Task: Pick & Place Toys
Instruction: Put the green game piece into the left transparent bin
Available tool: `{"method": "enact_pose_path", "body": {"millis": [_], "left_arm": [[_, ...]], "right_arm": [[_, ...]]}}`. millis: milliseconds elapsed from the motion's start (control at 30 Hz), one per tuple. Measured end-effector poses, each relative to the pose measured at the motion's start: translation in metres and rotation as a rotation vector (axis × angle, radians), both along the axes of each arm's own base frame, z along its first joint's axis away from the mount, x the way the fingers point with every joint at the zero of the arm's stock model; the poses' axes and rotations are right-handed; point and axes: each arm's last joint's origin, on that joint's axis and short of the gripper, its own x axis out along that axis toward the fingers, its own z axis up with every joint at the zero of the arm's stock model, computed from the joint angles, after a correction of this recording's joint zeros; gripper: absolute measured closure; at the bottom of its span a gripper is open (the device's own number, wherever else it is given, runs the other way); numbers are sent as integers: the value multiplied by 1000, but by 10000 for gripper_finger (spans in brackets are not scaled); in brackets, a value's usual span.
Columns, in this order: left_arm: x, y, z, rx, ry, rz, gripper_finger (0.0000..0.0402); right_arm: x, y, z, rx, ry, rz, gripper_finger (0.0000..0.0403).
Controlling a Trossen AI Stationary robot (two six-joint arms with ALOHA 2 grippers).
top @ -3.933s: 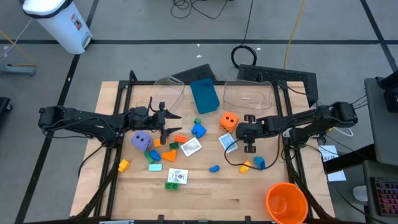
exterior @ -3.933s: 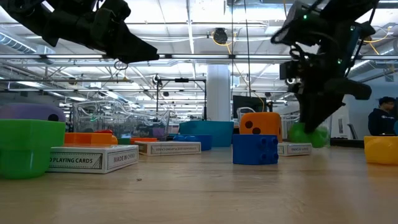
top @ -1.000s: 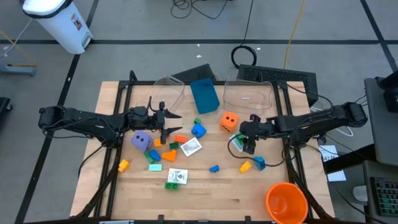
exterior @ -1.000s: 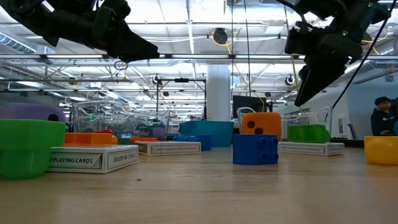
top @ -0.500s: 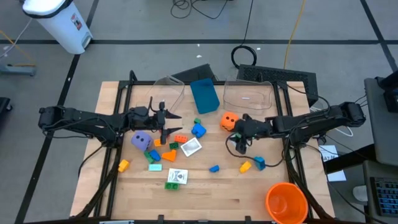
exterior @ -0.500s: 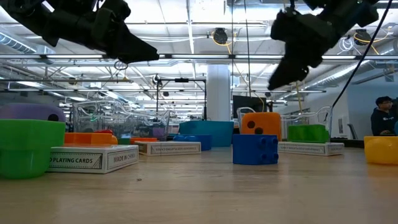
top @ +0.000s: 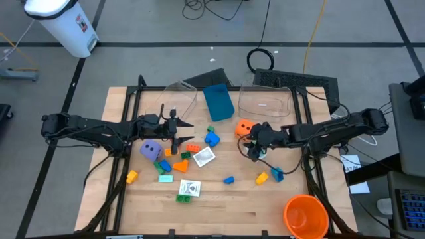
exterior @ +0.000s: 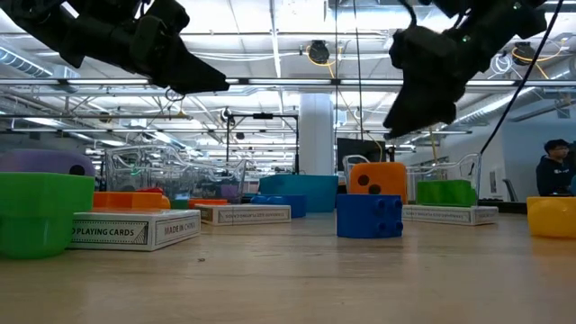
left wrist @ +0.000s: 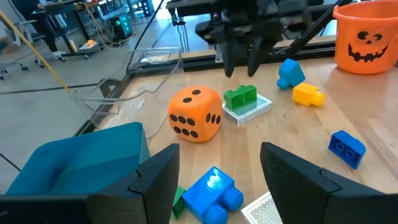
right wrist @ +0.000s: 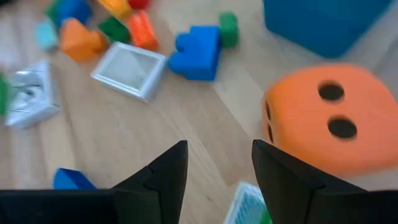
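Observation:
An orange dotted die point(top: 244, 127) sits on the table right of centre, and a purple die point(top: 151, 150) lies to the left among small bricks. A green brick point(left wrist: 240, 98) rests on a white card point(left wrist: 256, 109) beside the orange die. My right gripper point(left wrist: 241, 62) hangs open above that brick and card, clear of them, with the orange die point(right wrist: 323, 130) just beyond its fingers. My left gripper point(top: 180, 133) hovers open above the left cluster of bricks, holding nothing. A blue brick point(left wrist: 211, 196) lies just ahead of it.
Two clear tubs point(top: 180, 96) point(top: 264, 99) and a blue box point(top: 218, 101) stand at the far side. A big orange cup point(top: 305, 216) is at the near right corner. Loose cards point(top: 189, 188) point(top: 204, 157), a yellow brick point(top: 262, 178) and blue bricks point(top: 228, 179) point(top: 276, 174) lie mid-table.
My right gripper has drifted toward the table's left edge and the orange die, and has rolled about its own axis. It has opened and is now empty. The green brick it held is now on its card.

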Motion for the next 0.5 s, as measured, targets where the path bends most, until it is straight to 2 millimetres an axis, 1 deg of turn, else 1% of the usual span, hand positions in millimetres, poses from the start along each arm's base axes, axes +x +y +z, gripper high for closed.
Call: {"method": "enact_pose_path", "body": {"millis": [300,500], "left_arm": [[0,0,0,15,2,-4,172],[0,1,0,17,2,1,172]], "right_arm": [[15,7,-21,39,301,-121,232],[17,7,-28,72,365,-197,232]]}}
